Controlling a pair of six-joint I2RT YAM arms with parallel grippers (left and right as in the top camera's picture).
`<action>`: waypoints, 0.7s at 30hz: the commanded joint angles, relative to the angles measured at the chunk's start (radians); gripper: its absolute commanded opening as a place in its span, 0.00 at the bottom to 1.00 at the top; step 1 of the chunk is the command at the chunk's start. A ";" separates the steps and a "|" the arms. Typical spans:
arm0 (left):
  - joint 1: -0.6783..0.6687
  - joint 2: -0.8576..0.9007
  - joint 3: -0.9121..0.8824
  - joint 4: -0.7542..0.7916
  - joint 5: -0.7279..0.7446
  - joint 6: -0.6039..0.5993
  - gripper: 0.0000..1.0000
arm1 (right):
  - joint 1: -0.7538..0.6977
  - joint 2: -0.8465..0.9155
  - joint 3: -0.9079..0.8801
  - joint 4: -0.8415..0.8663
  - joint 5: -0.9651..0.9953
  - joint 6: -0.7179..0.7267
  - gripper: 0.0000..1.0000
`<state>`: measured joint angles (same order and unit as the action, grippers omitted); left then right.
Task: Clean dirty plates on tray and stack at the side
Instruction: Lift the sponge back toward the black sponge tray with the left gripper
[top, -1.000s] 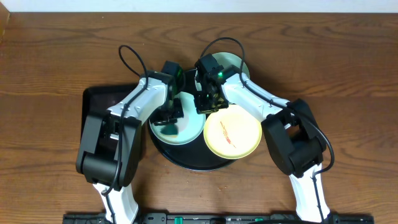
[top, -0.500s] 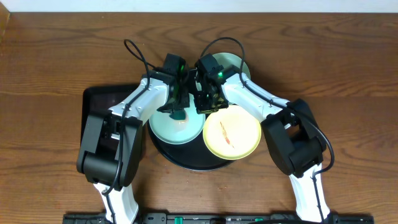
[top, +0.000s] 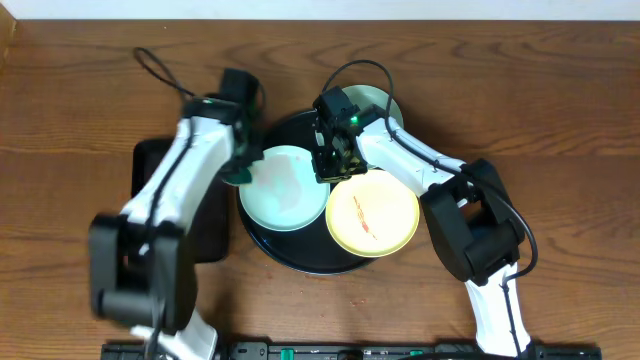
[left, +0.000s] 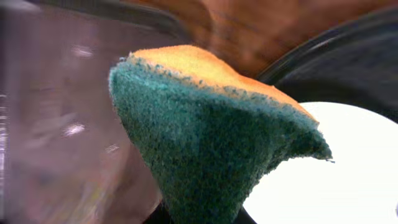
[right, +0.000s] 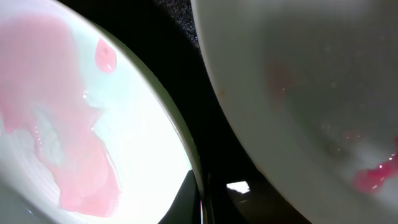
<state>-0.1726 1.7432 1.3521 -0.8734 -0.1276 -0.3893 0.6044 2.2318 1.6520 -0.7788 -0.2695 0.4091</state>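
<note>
Nearest the robot's base, the yellow plate (top: 373, 215) lies flat and face up on the right part of the round black tray (top: 300, 255). A thin red squiggle runs diagonally across its middle. Being round, it has no long axis. Beside it on the left, with rims nearly touching, the near mint plate (top: 285, 190) also lies flat, and from overhead its face shows a faint pink smear. The right gripper (top: 335, 165) sits low where the plates meet, and its fingers are closed. Its wrist view shows a pink smear (right: 74, 124) on one pale plate. The left gripper (top: 240, 160), at the tray's left edge, is clamped on a green sponge (left: 217, 143) with an orange back. Farthest back, the far mint plate (top: 380, 103) lies partly under the right arm.
</note>
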 joint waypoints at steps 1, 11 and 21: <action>0.020 -0.130 0.041 -0.056 -0.030 -0.017 0.08 | 0.005 0.054 -0.023 0.007 0.052 0.002 0.01; 0.154 -0.254 0.037 -0.140 -0.042 -0.016 0.07 | 0.046 -0.027 -0.003 -0.007 0.114 -0.059 0.01; 0.245 -0.245 -0.025 -0.139 -0.042 -0.016 0.08 | 0.181 -0.201 -0.003 -0.049 0.586 -0.043 0.01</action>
<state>0.0597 1.4891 1.3472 -1.0115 -0.1463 -0.3931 0.7464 2.1082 1.6482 -0.8204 0.0929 0.3740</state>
